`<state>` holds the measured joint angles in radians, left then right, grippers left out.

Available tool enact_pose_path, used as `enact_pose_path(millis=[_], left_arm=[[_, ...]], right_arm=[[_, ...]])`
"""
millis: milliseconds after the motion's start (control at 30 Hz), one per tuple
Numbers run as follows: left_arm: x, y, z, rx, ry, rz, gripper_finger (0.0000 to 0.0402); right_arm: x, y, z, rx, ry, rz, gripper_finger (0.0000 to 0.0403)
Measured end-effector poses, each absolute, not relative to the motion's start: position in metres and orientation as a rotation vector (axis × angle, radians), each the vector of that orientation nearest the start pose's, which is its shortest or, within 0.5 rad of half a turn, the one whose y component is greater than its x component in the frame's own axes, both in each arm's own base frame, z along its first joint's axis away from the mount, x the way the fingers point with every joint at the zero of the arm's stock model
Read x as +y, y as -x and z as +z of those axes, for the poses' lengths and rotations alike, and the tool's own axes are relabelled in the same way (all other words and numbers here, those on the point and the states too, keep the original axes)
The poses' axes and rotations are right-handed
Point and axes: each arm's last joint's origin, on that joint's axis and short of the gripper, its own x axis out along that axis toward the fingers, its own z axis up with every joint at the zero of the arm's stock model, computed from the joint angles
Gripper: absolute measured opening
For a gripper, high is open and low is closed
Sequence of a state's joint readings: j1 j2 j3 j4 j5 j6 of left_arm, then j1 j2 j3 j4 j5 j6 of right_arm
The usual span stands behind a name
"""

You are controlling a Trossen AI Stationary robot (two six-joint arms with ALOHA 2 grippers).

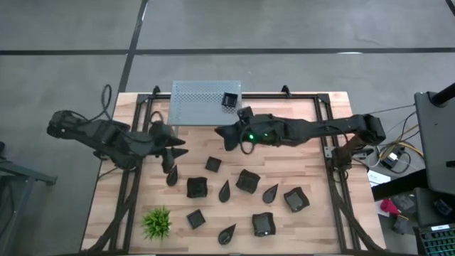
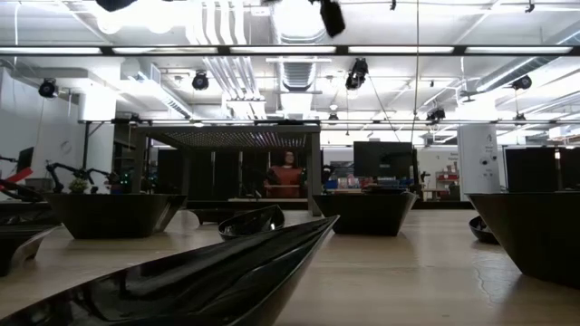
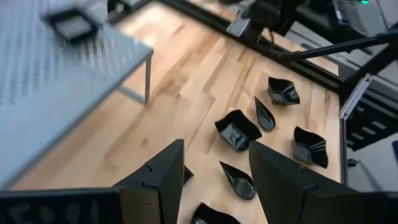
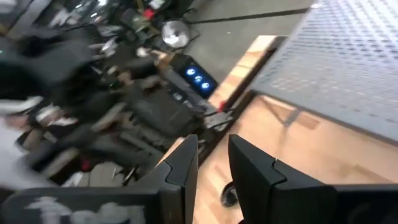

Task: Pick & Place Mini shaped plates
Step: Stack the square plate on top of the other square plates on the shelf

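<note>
Hovering empty with fingers apart, right claw (image 1: 222, 133) sits above plates (image 1: 247, 180).

Little plates (image 1: 197, 187) are all glossy black, most sitting on a pale striped wood table (image 1: 313, 220). There's a spiky bright green plant (image 1: 157, 222) and a grey shelf (image 1: 195, 103) dotted with tiny holes.

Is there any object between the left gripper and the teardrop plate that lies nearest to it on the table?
Nothing visible stands between them. In the high view the left gripper, with its fingers open, hangs well above the teardrop plate and only bare wood table lies around it. The square plate sits beside it, apart.
</note>
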<state>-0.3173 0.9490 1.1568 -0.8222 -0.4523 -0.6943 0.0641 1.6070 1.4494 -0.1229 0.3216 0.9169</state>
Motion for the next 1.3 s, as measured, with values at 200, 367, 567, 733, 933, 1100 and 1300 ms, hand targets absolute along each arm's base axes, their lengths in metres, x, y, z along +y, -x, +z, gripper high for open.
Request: enact_pose_path(millis=[200, 367, 567, 733, 933, 1100, 1300], left_arm=[[-0.035, -0.186, 0.362, 0.559, 0.575, 0.374, 0.0174], [-0.024, -0.205, 0.349, 0.615, 0.731, 0.45, 0.0174], [-0.012, -0.225, 0.324, 0.702, 0.88, 0.531, 0.0174], [-0.011, -0.238, 0.29, 0.802, 0.948, 0.585, 0.0174], [-0.011, -0.247, 0.251, 0.865, 0.965, 0.654, 0.0174], [-0.006, -0.255, 0.222, 0.869, 1.033, 0.653, 0.0174], [0.001, -0.258, 0.197, 0.914, 1.072, 0.679, 0.0174]], right_arm=[[0.041, -0.346, 0.389, 0.126, -0.74, -0.253, 0.0081], [0.062, -0.327, 0.405, 0.121, -0.686, -0.17, 0.0071], [0.085, -0.307, 0.418, 0.119, -0.623, -0.074, 0.0069], [0.094, -0.301, 0.42, 0.128, -0.585, -0.036, 0.0074], [0.099, -0.297, 0.423, 0.129, -0.597, -0.009, 0.007], [0.098, -0.294, 0.426, 0.112, -0.604, 0.0, 0.0063], [0.098, -0.294, 0.427, 0.111, -0.601, 0.001, 0.0068]])
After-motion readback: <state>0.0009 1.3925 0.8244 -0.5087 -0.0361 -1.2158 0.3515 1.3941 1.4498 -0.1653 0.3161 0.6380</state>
